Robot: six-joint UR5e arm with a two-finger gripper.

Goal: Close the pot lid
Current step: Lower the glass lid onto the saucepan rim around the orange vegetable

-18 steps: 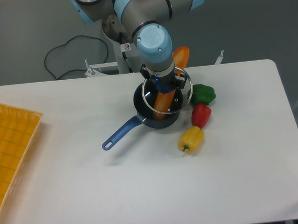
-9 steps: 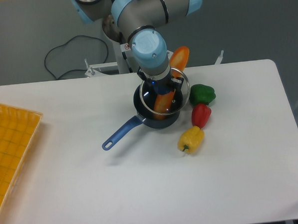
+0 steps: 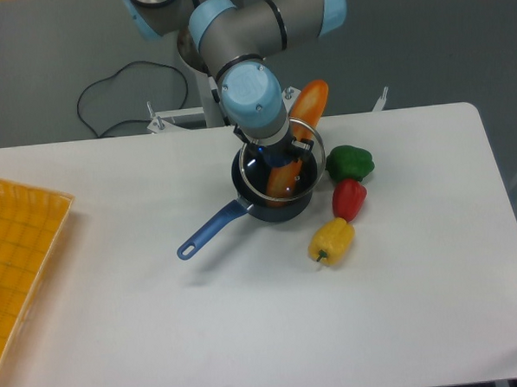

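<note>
The dark blue pot (image 3: 258,209) stands mid-table, its lighter blue handle (image 3: 210,231) pointing front-left. A long orange vegetable (image 3: 292,144) stands slanted inside it and sticks out past the rim at the back right. The clear glass pot lid (image 3: 282,166) with a thin metal rim hangs just above the pot, tilted and resting near the vegetable. My gripper (image 3: 272,149) comes down at a slight tilt on the lid's centre. The arm's wrist hides its fingers and most of the blue knob.
A green pepper (image 3: 350,162), a red pepper (image 3: 349,198) and a yellow pepper (image 3: 332,241) lie just right of the pot. A yellow tray (image 3: 19,258) sits at the left table edge. A black cable (image 3: 115,101) lies behind the table.
The arm and the lid have shifted a little to the left, so the lid sits more squarely over the pot. The pot and peppers have not moved.
</note>
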